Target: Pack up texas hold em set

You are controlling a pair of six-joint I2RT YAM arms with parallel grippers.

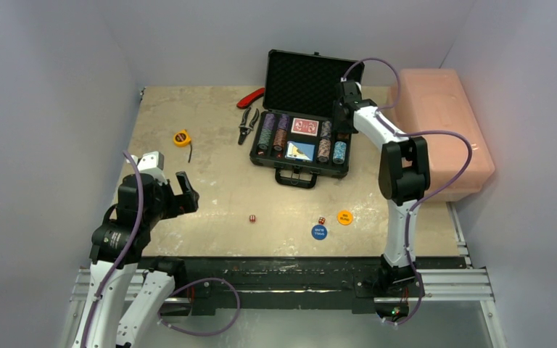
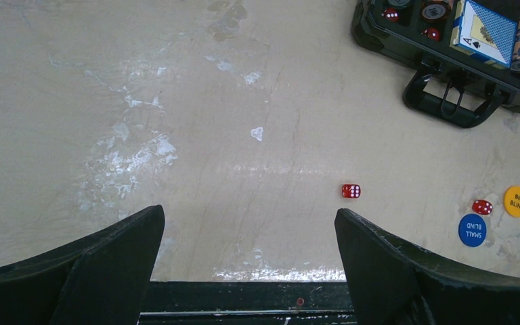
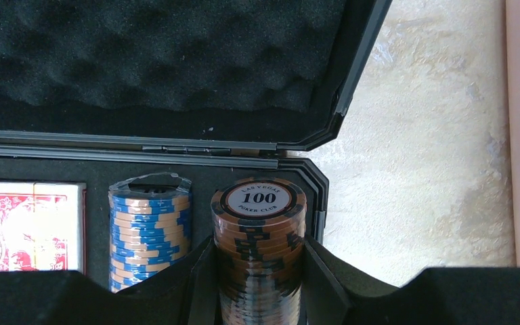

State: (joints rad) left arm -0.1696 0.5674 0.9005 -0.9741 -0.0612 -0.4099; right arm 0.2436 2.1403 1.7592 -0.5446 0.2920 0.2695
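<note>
The black briefcase (image 1: 299,174) lies open at the back of the table, with its foam lid (image 3: 162,61) upright. It holds chip stacks (image 1: 266,132), a red deck (image 1: 304,126) and a blue deck (image 1: 300,151). My right gripper (image 3: 259,271) is shut on a brown-and-black "100" chip stack (image 3: 261,230) in the case's back right corner, beside a blue stack (image 3: 149,230). My left gripper (image 2: 249,223) is open and empty above the front left of the table. Two red dice (image 2: 351,191) (image 2: 482,207), an orange disc (image 2: 516,201) and a blue disc (image 2: 472,230) lie on the table near the front.
A pink plastic box (image 1: 442,123) stands right of the case. Black-and-grey pliers (image 1: 249,109) lie left of the case. A yellow tape measure (image 1: 181,138) lies further left. Grey walls close in both sides.
</note>
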